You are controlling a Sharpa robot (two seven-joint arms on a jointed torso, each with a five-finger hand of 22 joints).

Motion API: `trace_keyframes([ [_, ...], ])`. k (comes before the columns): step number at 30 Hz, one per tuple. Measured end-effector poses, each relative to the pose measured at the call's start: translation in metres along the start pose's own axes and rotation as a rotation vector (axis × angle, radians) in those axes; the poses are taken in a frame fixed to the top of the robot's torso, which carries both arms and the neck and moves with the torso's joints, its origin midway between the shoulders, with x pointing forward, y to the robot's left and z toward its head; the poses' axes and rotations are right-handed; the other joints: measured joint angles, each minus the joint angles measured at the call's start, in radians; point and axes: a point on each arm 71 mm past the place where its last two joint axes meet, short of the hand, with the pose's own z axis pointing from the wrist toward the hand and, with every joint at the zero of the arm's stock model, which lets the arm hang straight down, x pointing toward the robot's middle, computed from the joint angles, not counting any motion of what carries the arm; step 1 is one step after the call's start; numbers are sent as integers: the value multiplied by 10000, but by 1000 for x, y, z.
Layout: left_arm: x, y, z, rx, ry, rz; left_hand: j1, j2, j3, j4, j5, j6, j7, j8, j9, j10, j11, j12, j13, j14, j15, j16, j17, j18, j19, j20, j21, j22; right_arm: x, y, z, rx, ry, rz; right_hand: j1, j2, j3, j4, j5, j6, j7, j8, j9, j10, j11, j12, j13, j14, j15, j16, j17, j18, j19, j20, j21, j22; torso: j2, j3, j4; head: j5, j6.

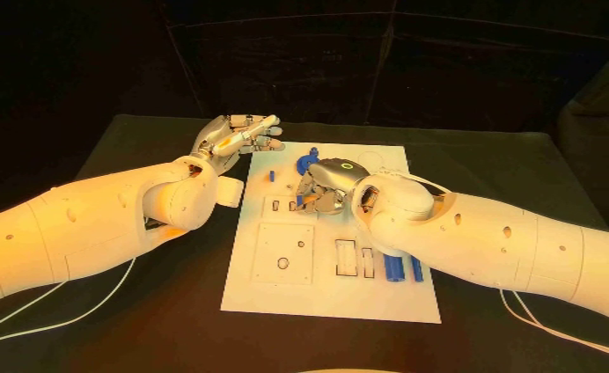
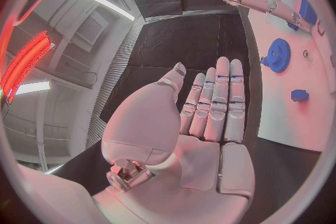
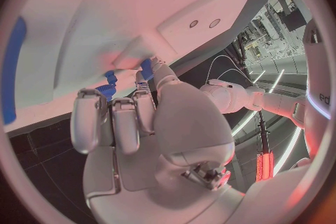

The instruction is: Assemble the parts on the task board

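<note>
The white task board (image 1: 381,294) lies in the middle of the black table. My right hand (image 1: 327,185) is bent down over the board's middle. In the right wrist view its thumb and a finger pinch a small blue part (image 3: 146,66) against the board (image 3: 84,22), with a small toothed blue piece (image 3: 104,89) by the other fingertips. My left hand (image 1: 238,135) hovers raised off the board's far left corner, and its palm (image 2: 203,123) is flat with straight fingers and nothing in it. A blue gear (image 1: 309,160) (image 2: 279,55) stands at the board's far end.
A small blue block (image 1: 270,176) (image 2: 299,95) sits near the board's left edge. Two long blue bars (image 1: 396,267) lie at the board's near right. A square recess (image 1: 284,252) and narrow slots (image 1: 345,256) mark the near half. Bare black table (image 1: 152,320) surrounds the board.
</note>
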Motion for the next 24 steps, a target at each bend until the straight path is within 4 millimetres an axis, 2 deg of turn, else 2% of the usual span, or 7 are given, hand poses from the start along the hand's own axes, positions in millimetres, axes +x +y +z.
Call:
trace_keyframes([
  [6,0,0,0,-5,1,-3,0,0,0,0,0,0,0,0,0,0,0,0,0,0,0,0,0,1,0,0,0,0,1,0,0,-19,142,-103,-145,-143,33,-6,56,-113,109,-82,-13,-123,52,-136,-147,0,0,-44,0,0,-32,32,-45,-85,-1,0,1,6,-15],
  [11,0,0,0,-8,3,-5,0,0,0,0,0,0,0,0,0,0,0,0,0,0,0,0,-1,1,0,0,0,0,2,0,-1,-42,225,-159,-167,-166,41,-12,57,-149,144,-90,-56,-123,53,-149,-243,0,0,-44,0,0,-68,68,-45,-106,-1,0,2,12,-21],
  [19,0,0,0,-16,6,-9,-32,32,28,-28,0,0,0,0,0,0,0,0,0,0,0,-41,17,1,0,0,0,-9,2,1,-1,-59,271,-202,-327,-326,80,57,59,-273,198,-180,-43,-176,106,-228,-632,0,0,-88,7,0,-68,68,-68,-129,-2,0,5,15,-31],
  [24,0,0,0,-22,5,-10,-37,37,28,-28,0,0,0,0,0,0,0,0,0,0,0,-41,27,1,0,0,0,-14,2,1,0,-58,282,-208,-523,-523,53,141,-30,-431,262,-271,-27,-233,163,-308,-606,-3,2,-88,6,0,-104,104,-89,-155,-2,0,5,11,-32],
])
